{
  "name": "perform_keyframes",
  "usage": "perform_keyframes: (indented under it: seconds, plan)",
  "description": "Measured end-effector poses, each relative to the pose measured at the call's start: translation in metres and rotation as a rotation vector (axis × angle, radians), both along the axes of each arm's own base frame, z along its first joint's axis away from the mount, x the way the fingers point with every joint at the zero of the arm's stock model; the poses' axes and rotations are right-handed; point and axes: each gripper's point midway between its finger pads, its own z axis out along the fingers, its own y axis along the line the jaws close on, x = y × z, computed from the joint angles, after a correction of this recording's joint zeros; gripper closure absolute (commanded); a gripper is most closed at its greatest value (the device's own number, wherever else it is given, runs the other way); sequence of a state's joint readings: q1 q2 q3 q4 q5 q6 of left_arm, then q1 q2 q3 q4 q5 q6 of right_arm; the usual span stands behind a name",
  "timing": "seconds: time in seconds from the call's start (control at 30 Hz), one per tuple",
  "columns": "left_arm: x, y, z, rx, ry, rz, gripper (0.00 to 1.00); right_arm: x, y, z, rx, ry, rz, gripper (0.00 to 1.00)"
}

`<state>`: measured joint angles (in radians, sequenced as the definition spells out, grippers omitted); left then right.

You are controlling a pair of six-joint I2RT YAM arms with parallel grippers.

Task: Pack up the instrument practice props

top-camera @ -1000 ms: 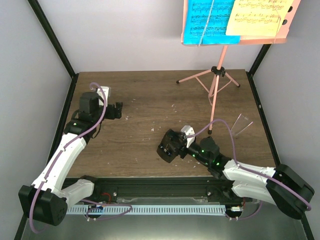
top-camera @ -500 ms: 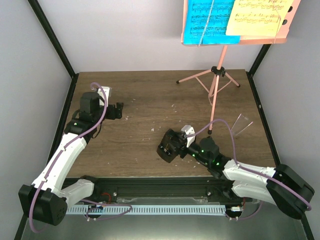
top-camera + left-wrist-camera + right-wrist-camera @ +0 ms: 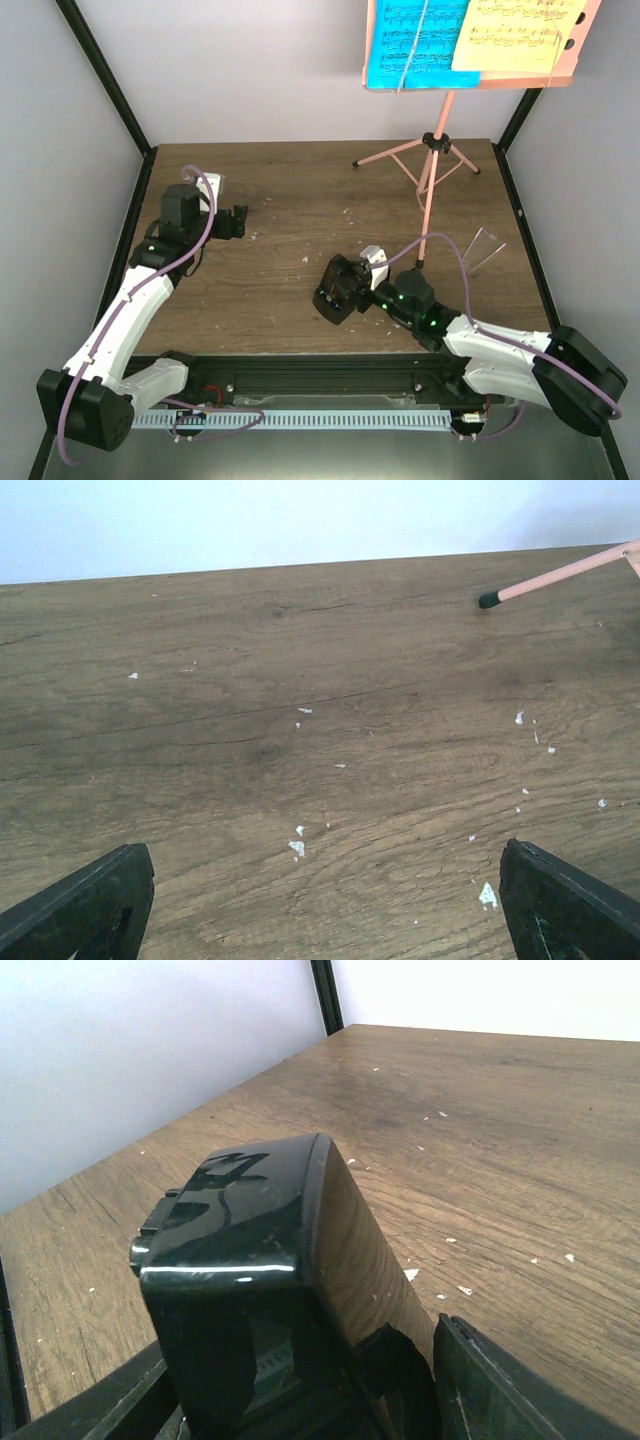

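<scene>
As seen from above, found right gripper point(image 3: 341, 286) clamped on black pyramid metronome point(image 3: 250, 1250) at wooden table's point(image 3: 300, 190) near middle. Found left gripper point(image 3: 238, 221) spread wide, empty, at left. Logged pink music stand point(image 3: 432, 180) upright rear right, cyan page point(image 3: 415, 40) and pale-yellow page point(image 3: 515, 35) on its desk point(image 3: 572, 62).

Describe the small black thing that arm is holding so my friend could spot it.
Start at the brown wooden table, then follow the white right arm from the near edge toward the middle. Clamped in the jaws at its tip is the metronome: a small, glossy black, tapering block, squat and dark where the music stand behind it is tall and pink.
</scene>
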<state>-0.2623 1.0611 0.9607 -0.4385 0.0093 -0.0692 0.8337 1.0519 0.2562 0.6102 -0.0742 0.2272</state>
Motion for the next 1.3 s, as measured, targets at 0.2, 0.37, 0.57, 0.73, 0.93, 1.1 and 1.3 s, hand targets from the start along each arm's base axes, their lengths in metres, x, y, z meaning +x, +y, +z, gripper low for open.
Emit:
perform_keyframes:
  seconds: [0.2,0.37,0.57,0.73,0.93,1.1,1.3]
  plan:
    - [0.000,0.000,0.000,0.001,0.000,0.000,0.05,0.001,0.001,-0.001,-0.003,0.019,-0.003,0.37]
    - [0.000,-0.001,0.000,0.001,0.000,-0.002,0.05,0.001,0.000,-0.004,-0.007,0.033,-0.009,0.35]
    - [-0.001,-0.002,0.000,0.003,-0.001,-0.007,0.05,0.003,0.002,-0.004,-0.012,0.046,-0.010,0.34]
    - [-0.001,-0.002,0.000,0.003,-0.001,-0.008,0.05,0.003,0.001,-0.004,-0.013,0.055,-0.015,0.32]
    - [-0.001,-0.002,0.000,0.003,-0.001,-0.008,0.05,0.005,0.001,-0.005,-0.019,0.067,-0.025,0.09]
    - [-0.001,-0.003,0.000,0.003,-0.001,-0.009,0.04,0.004,-0.001,-0.008,-0.042,0.071,-0.028,0.00]
    - [-0.001,-0.004,0.000,0.003,-0.001,-0.015,0.04,-0.011,-0.006,0.020,-0.023,-0.003,0.031,0.00]
